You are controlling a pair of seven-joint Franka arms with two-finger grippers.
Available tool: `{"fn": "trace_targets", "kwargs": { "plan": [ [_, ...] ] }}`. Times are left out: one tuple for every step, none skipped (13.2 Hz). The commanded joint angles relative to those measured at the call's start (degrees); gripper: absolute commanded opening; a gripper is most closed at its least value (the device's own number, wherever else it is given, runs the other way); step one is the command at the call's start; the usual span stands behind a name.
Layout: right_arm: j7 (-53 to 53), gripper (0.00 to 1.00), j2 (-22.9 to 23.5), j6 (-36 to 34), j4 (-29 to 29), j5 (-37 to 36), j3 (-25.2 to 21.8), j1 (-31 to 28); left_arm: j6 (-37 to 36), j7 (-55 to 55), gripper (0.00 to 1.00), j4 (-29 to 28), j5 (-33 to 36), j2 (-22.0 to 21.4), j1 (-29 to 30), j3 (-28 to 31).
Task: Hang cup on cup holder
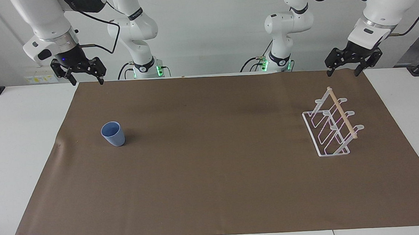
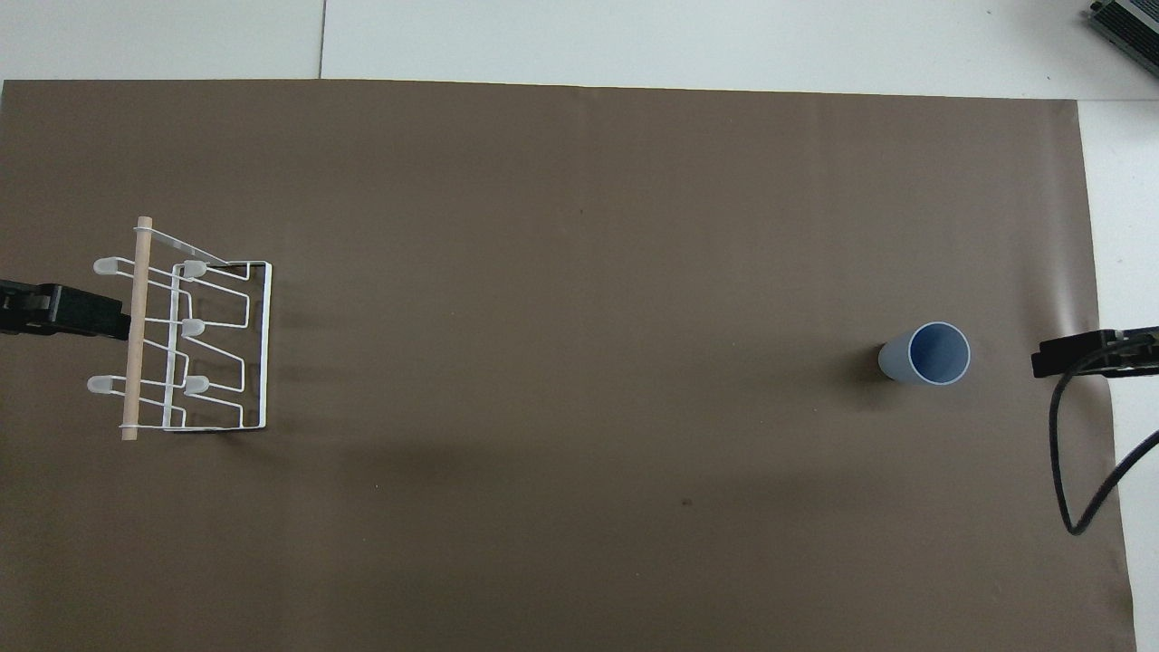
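The light-blue cup [image 1: 113, 134] stands upright, mouth up, on the brown mat toward the right arm's end of the table; it also shows in the overhead view [image 2: 928, 354]. The white wire cup holder [image 1: 333, 127] with its wooden dowel stands toward the left arm's end, empty; it also shows in the overhead view [image 2: 186, 340]. My right gripper [image 1: 87, 82] hangs open and empty over the mat's right-hand end. My left gripper [image 1: 342, 73] hangs open and empty over the mat's left-hand end, close to the holder. Both arms wait.
A brown mat [image 1: 213, 175] covers most of the white table [image 1: 11, 151]. A black cable [image 2: 1077, 471] hangs from the right arm. A grey device [image 2: 1127, 27] sits at the table's corner farthest from the robots, at the right arm's end.
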Motion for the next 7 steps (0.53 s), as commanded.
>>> {"fn": "trace_targets", "kwargs": {
  "plan": [
    [-1.04, 1.0, -1.48, 1.35, -1.74, 1.17, 0.06, -0.38, 1.33, 0.39, 1.0, -2.03, 0.2, -1.6, -0.25, 0.12],
    [-0.95, 1.0, -1.57, 1.27, -1.82, 1.17, 0.06, -0.12, 1.33, 0.48, 1.0, -2.03, 0.2, -1.6, -0.25, 0.12],
    [-1.04, 1.0, -1.57, 1.18, -2.0, 1.17, 0.06, -0.03, 1.33, 0.48, 1.0, -2.03, 0.2, -1.52, -0.25, 0.12],
    [-1.21, 1.0, -1.57, 1.27, -1.91, 1.17, 0.06, 0.06, 1.33, 0.48, 1.0, -2.03, 0.2, -1.6, -0.25, 0.12],
    [-1.65, 1.0, -1.57, 1.27, -1.91, 1.26, 0.06, -0.03, 1.33, 0.48, 1.0, -2.03, 0.2, -1.6, -0.25, 0.12],
    [-1.74, 1.0, -1.48, 1.44, -1.83, 1.26, 0.14, -0.03, 1.33, 0.48, 1.0, -2.12, 0.2, -1.6, -0.25, 0.12],
    [-1.66, 1.0, -1.48, 2.4, -1.83, 1.35, 0.14, 0.14, 1.33, 0.48, 1.0, -2.12, 0.2, -1.6, -0.25, 0.12]
  ]
}}
